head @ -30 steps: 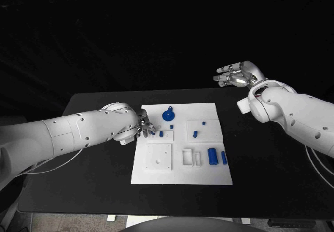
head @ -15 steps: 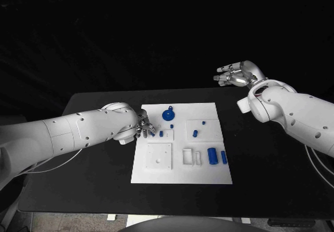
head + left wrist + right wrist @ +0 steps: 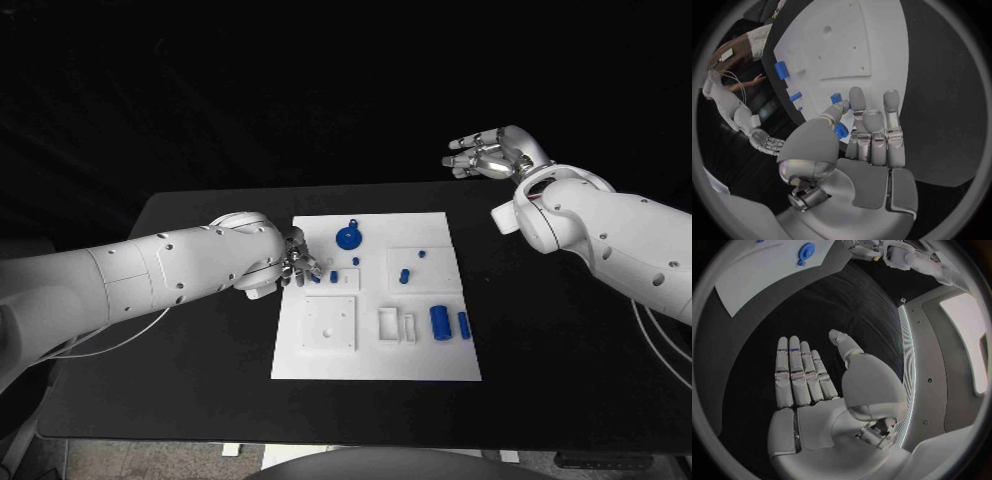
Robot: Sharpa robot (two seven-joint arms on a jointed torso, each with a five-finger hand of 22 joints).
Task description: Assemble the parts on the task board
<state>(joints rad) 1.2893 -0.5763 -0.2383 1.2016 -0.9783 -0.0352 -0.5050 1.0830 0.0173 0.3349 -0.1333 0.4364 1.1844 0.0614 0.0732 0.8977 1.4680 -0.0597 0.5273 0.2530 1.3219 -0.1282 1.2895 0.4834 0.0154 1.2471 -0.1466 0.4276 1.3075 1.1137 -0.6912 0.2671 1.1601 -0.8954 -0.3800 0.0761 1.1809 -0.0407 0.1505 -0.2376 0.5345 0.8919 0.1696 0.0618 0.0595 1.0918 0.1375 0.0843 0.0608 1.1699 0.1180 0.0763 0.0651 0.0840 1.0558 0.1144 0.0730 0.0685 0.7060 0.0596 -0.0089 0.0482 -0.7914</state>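
The white task board (image 3: pixel 375 345) lies in the middle of the black table. My left hand (image 3: pixel 299 262) hovers at the board's left edge, near its far end. Its thumb and a finger pinch a small blue part (image 3: pixel 841 131), which lies by the fingertips (image 3: pixel 316 277). Another small blue part (image 3: pixel 837 98) stands just past the fingertips (image 3: pixel 335 277). A round blue part (image 3: pixel 349 238) sits at the board's far end. Two blue cylinders (image 3: pixel 438 324) lie at its right side. My right hand (image 3: pixel 490 153) is raised beyond the table's far right, open and empty (image 3: pixel 811 385).
More small blue parts (image 3: pixel 407 274) stand in the board's right half. A flat white square plate takes up its near left part. Bare black table (image 3: pixel 173 380) surrounds the board. The board's far end (image 3: pixel 767 265) and the round blue part (image 3: pixel 806 250) appear past my right hand's fingers.
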